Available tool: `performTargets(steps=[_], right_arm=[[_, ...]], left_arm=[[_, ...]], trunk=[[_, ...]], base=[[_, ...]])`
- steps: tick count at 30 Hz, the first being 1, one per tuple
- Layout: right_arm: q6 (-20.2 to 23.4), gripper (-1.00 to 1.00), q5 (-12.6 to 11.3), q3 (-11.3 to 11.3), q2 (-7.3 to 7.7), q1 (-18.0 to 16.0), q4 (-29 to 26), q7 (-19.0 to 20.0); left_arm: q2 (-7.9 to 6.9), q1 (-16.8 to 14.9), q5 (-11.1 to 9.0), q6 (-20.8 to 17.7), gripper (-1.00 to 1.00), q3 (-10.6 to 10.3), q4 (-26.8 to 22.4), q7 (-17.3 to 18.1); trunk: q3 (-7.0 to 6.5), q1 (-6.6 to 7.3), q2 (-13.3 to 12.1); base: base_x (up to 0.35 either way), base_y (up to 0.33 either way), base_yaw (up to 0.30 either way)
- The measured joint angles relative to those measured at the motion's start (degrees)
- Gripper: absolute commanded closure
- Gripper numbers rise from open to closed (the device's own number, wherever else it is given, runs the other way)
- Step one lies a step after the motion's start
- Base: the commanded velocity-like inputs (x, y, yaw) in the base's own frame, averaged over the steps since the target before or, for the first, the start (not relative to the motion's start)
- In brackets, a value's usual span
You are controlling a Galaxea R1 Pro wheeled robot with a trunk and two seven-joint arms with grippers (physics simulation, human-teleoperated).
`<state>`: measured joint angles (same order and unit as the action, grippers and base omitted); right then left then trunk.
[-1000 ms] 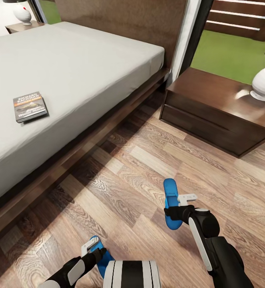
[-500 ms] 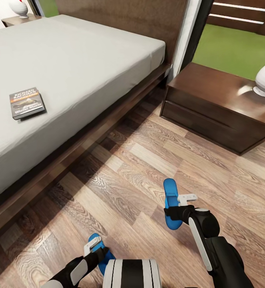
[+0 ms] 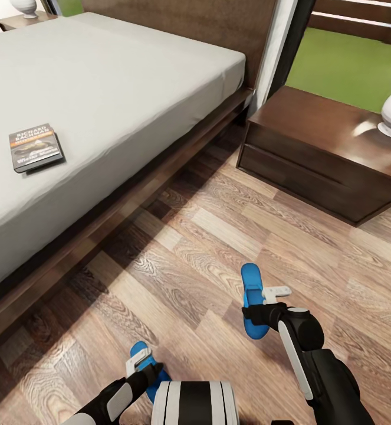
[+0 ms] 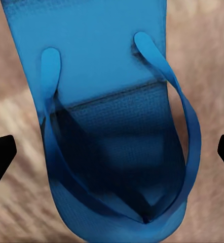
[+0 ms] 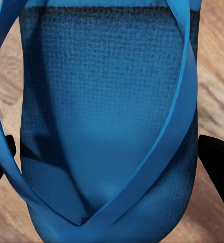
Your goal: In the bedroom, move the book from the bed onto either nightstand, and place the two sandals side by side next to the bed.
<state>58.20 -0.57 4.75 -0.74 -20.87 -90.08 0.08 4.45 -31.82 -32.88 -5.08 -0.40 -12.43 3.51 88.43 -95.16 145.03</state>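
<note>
Over the last sec the whole head view has slid: the small dark paperback book with the orange band (image 3: 35, 147) and the low dark-brown wooden nightstand (image 3: 313, 141) sit a bit further toward 9–12 o'clock in frame than before. Arms and sandals hold the same spots in the pic, so I read that as camera/base motion, not things moving. Probably I'm still rolling in toward the bed w/ both sandals carried.

Left gripper (image 3: 137, 366), at 7 o'clock in the head view, is clamped on one bright blue flat sandal (image 3: 150, 378); in the left wrist view the sole and straps (image 4: 112, 126) run between the dark finger tips at each edge. Right gripper (image 3: 265, 298), at 5 o'clock, grasps the other blue sandal (image 3: 252, 298), held above the wood-plank floor (image 3: 189, 260); right wrist view shows its sole (image 5: 107, 126) close up btw the fingers.

Book lies flat on the light-grey mattress of the bed (image 3: 118, 82), at 9 o'clock, untouched. My read: sandals not yet set down, book step not begun; nightstand top is free near its front edge.
</note>
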Motion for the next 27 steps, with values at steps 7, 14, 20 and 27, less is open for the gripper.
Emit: performTargets(steps=[7, 14, 20, 27], right_arm=[[0.00, 1.00, 0.00, 0.00, 0.02, -0.01, -0.01, 0.00], [0.00, 1.00, 0.00, 0.00, 0.03, 0.01, 0.00, 0.00], [0.00, 1.00, -0.03, 0.00, 0.02, -0.01, 0.03, 0.00], [0.00, 1.00, -0.01, 0.00, 0.03, -0.01, 0.04, 0.00]], left_arm=[[0.04, 0.00, 0.00, 0.05, -1.00, 0.00, 0.01, -0.01], [-0.02, 0.00, 0.00, 0.06, -1.00, 0.00, 0.01, 0.00], [-0.02, 0.00, 0.00, 0.07, -1.00, 0.00, 0.01, 0.00], [-0.04, 0.00, 0.00, 0.07, -1.00, 0.00, 0.01, 0.00]], trunk=[[0.00, 0.00, 0.00], [0.22, -0.03, 0.01], [0.67, -0.08, 0.04], [0.67, -0.08, 0.04]], base=[[0.000, 0.000, 0.000], [0.000, 0.000, 0.000], [0.000, 0.000, 0.000], [0.000, 0.000, 0.000]])
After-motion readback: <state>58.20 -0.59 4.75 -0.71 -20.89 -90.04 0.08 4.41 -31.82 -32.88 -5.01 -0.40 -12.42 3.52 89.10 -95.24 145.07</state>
